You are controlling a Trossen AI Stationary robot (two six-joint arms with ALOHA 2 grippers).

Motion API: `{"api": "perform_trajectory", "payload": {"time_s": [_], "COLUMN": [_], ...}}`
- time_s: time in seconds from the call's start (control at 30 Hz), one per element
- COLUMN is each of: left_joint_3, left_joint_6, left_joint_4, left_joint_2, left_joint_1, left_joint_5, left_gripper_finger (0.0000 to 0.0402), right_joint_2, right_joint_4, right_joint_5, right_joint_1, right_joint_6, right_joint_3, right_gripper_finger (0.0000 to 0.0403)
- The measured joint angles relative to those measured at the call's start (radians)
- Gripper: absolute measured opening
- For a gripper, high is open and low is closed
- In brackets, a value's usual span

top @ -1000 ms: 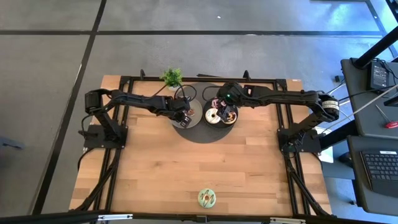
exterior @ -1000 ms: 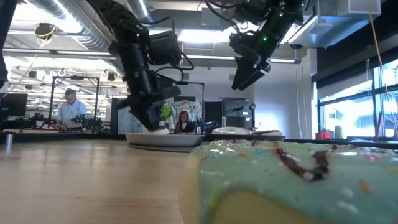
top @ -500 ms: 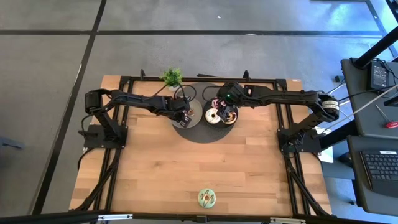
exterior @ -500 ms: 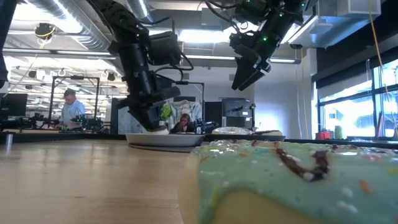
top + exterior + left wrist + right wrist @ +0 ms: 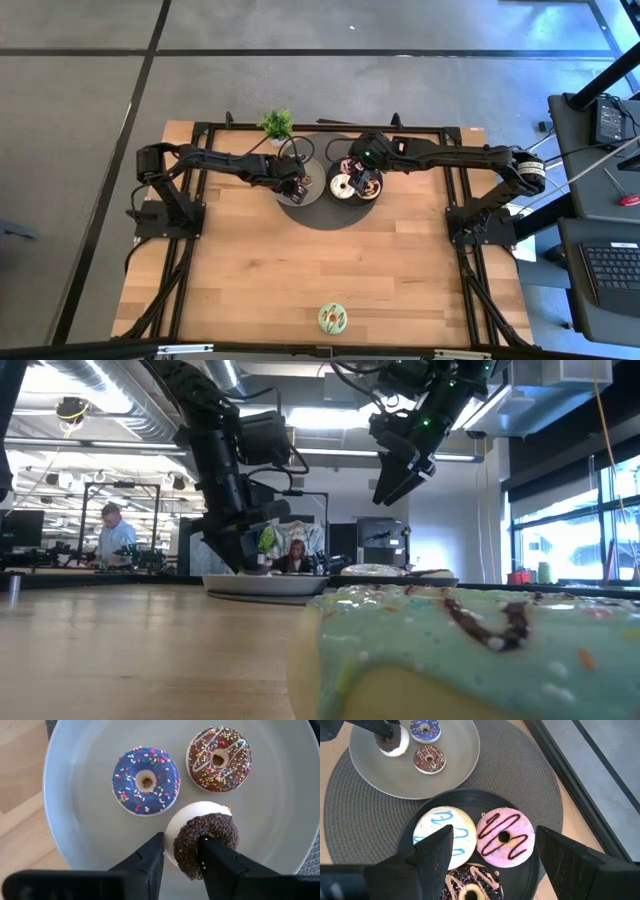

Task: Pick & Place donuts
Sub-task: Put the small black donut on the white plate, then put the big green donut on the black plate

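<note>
My left gripper (image 5: pixel 181 842) is down at the grey plate (image 5: pixel 85 835) and opening around the tiny dark donut (image 5: pixel 210 832), which shows a white underside. The purple donut (image 5: pixel 145 781) and the brown sprinkled donut (image 5: pixel 219 759) lie flat on that plate. My right gripper (image 5: pixel 494 830) hangs open above the dark plate (image 5: pixel 532 870). The white donut (image 5: pixel 445 837), the pink donut (image 5: pixel 505 837) and the chocolate-sprinkled donut (image 5: pixel 470 887) lie on the dark plate. The green donut (image 5: pixel 333 318) lies flat near the table's near edge. My left gripper has the tiny dark donut loose between its two opening fingers (image 5: pixel 215 862), across its rim, coming slanting down from the table's left. The donut sits tilted on edge, its white underside (image 5: pixel 180 820) turned toward the purple donut. I cannot tell whether it is clear of the plate.
Both plates sit on a round grey woven mat (image 5: pixel 530 780) at the far middle of the table. A small potted plant (image 5: pixel 276 123) stands at the far edge behind the grey plate. Bare wood (image 5: pixel 300 270) spreads between the mat and the green donut. People are in the room behind.
</note>
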Motion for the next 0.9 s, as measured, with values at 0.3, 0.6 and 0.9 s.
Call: {"api": "perform_trajectory", "payload": {"time_s": [0.3, 0.6, 0.9], "left_joint_3": [0.0, 0.014, 0.116], "left_joint_6": [-0.026, -0.049, 0.066], "left_joint_4": [-0.024, -0.038, -0.054], "left_joint_2": [-0.005, -0.005, -0.061], "left_joint_1": [0.004, 0.026, 0.016], "left_joint_5": [0.017, 0.027, 0.037], "left_gripper_finger": [0.0127, 0.0128, 0.0127], "right_joint_2": [0.0, 0.0, 0.0], "right_joint_4": [0.0, 0.0, 0.0], "right_joint_5": [0.0, 0.0, -0.047], "right_joint_1": [0.0, 0.0, 0.012], "right_joint_6": [0.0, 0.0, -0.061], "right_joint_3": [0.0, 0.0, 0.0], "right_gripper_finger": [0.0283, 0.0283, 0.0283]}}
